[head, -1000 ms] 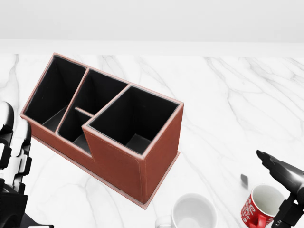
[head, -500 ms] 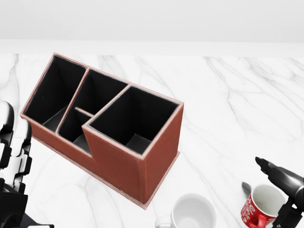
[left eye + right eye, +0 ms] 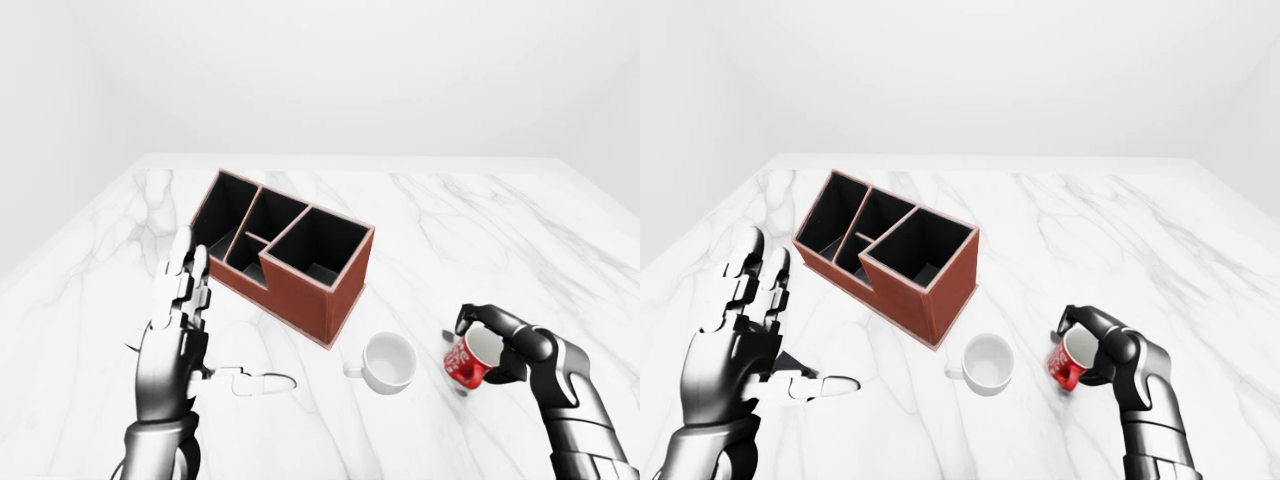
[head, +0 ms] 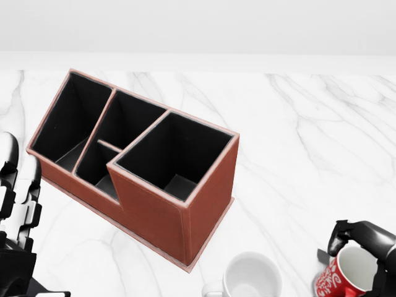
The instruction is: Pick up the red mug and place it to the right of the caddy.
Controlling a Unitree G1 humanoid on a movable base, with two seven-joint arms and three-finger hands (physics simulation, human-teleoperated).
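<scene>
The red mug (image 3: 462, 360) with white lettering is tilted at the lower right of the left-eye view, to the right of a white mug (image 3: 388, 362). My right hand (image 3: 487, 338) has its fingers (image 4: 346, 230) curled over the mug's rim and is shut on it. The brown caddy (image 3: 300, 290) with several black compartments stands up and to the left of both mugs on the white marble table (image 3: 470, 230). My left hand (image 3: 185, 330) is held up open at the lower left, fingers spread, touching nothing.
The white mug (image 4: 250, 278) sits just below the caddy's right corner, between the caddy (image 4: 161, 216) and the red mug (image 4: 337, 278). Bare marble stretches to the right of the caddy. A white wall rises beyond the table's top edge.
My right hand's fingers, stretched out straight above the red mug before, have curled down over its rim. The mug has tipped and shifted slightly right. The left hand and caddy have not moved.
</scene>
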